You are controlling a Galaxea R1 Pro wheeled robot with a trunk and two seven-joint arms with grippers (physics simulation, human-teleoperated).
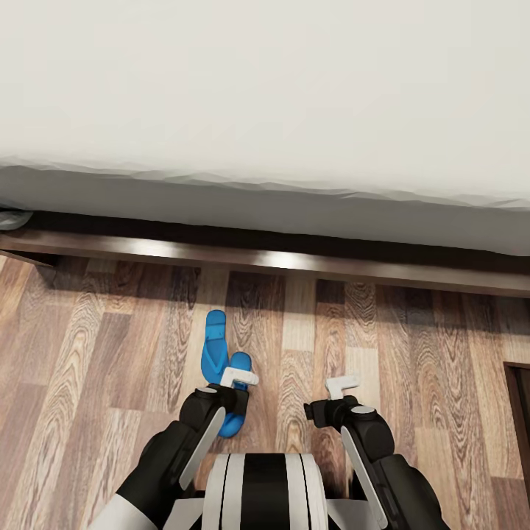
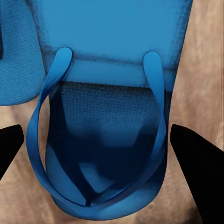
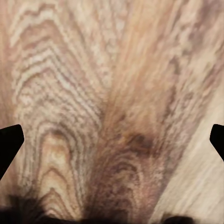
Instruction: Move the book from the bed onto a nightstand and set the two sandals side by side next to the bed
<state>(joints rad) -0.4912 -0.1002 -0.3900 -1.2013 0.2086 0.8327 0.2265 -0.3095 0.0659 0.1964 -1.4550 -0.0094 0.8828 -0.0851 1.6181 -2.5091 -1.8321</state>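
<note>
Open left pincer (image 2: 100, 144) hovers over sandals (image 1: 215, 353), seemingly overlapping.

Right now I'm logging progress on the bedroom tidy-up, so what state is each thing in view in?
Left gripper: open, fingers either side of a sandal, not clamped.
Right gripper: open, empty, over bare floor.
Nearer sandal: flat on the floor, straps up.
Farther sandal: flat on the floor beside the first, near the bed.
Mattress: bare; no book on the part in view.
</note>
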